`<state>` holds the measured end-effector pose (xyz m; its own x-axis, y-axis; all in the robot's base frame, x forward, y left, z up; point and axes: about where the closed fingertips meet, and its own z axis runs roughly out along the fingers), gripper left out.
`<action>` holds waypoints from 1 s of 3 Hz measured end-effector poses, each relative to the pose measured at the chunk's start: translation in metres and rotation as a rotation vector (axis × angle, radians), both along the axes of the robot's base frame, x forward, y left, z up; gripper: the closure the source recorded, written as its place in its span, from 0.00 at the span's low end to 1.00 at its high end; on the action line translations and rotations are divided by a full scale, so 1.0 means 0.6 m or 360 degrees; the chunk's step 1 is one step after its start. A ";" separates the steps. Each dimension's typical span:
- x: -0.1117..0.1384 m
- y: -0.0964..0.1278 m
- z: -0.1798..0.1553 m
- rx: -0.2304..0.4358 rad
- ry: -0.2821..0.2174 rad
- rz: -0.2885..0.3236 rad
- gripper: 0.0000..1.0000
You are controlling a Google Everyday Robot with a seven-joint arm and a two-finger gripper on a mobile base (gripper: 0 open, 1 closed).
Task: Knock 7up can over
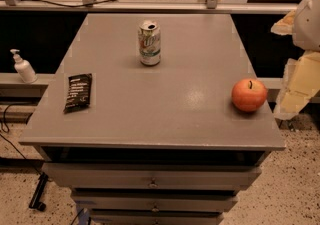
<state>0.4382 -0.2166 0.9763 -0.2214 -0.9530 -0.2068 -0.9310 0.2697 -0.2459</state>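
grey cabinet top (165,114) with drawers (152,178) below its front edge, seen from the front and above. the 7up can (149,42) stands upright at about 12 o'clock from the middle of the top, towards the far edge, its opened silver lid facing up; bare surface surrounds it on every side. a red apple (249,94) sits at about 4 o'clock, close to the right edge and well apart from the can. a black snack packet (79,92) lies flat at about 9 o'clock, near the left edge, also well apart from the can. off the cabinet at 9 o'clock, a white pump bottle (22,67) stands on a low ledge. the gripper (296,88), pale and cream-coloured, hangs beyond the right edge at about 3 o'clock, above floor level and just beside the apple's side of the top; whether it is open or closed cannot be told, and nothing is seen in its hold. the broad middle of the top between gripper and can is unoccupied, with only the apple near that line.
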 end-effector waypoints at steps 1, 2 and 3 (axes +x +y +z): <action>0.000 0.000 0.000 0.0000 0.0000 0.0000 0.00; 0.003 0.004 -0.003 0.0069 -0.0015 0.0014 0.00; 0.024 0.011 -0.025 0.0251 -0.0067 0.0023 0.00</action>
